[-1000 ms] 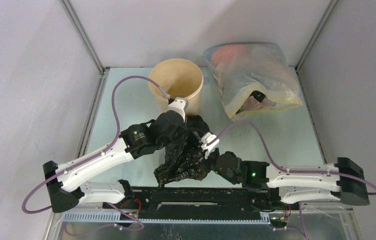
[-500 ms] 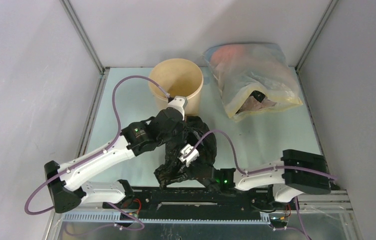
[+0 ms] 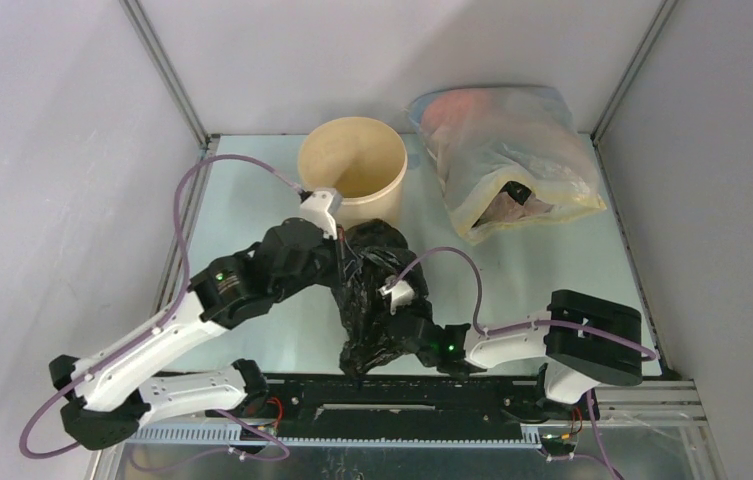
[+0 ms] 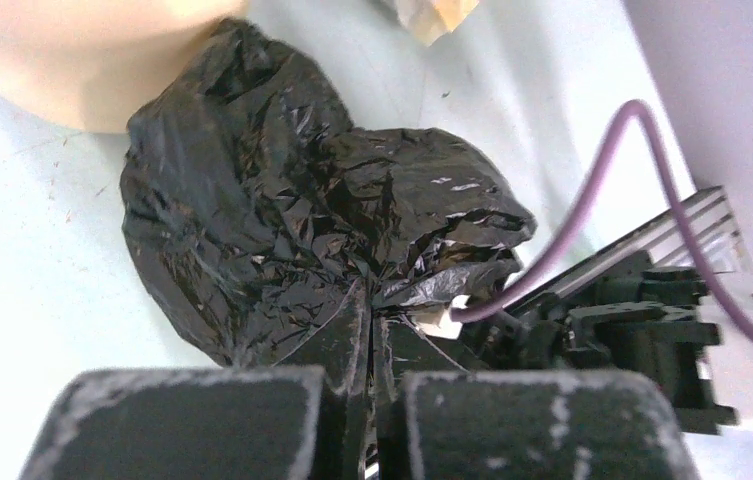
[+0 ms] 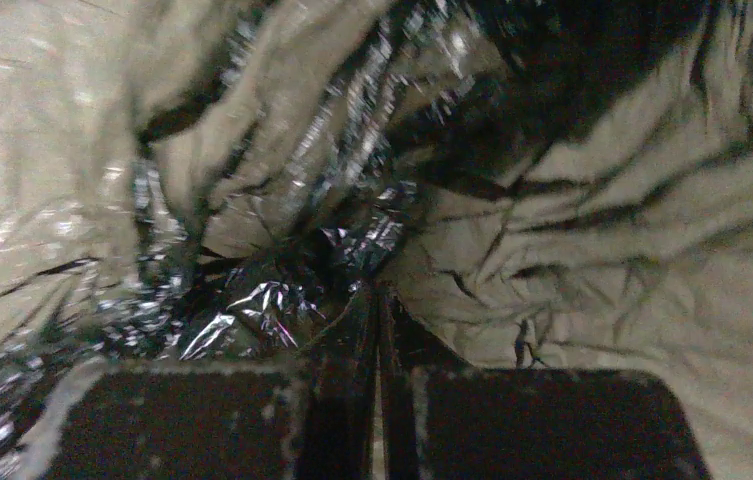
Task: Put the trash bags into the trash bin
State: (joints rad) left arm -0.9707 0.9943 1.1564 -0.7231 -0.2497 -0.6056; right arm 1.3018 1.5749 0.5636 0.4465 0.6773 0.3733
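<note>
**A:** Where's your bag (image 3: 372,300) sitting right now?

**B:** It's on the table (image 3: 252,200), bunched up on the near side of the bin (image 3: 347,150). Its far end touches the bin's wall, and none of it is over the rim.

**A:** And your grippers?

**B:** Your left gripper (image 4: 370,330) comes in from the bin's near-left. Its fingers are pressed together with a fold of black film pinched between them. Your right gripper (image 5: 377,310) is the same deal, clamped tight on a wrinkle around the bag's middle.

**A:** Anything you can't see?

**B:** Plenty.
- From the top, both sets of fingertips are black on black and lost in the plastic.
- The right wrist view is wall-to-wall blurry film.
- The left wrist view cuts the bin down to a sliver of wall.
- I can't tell where the bag's mouth is.

The clear bag (image 3: 507,160) sits just right of the bin.
</note>
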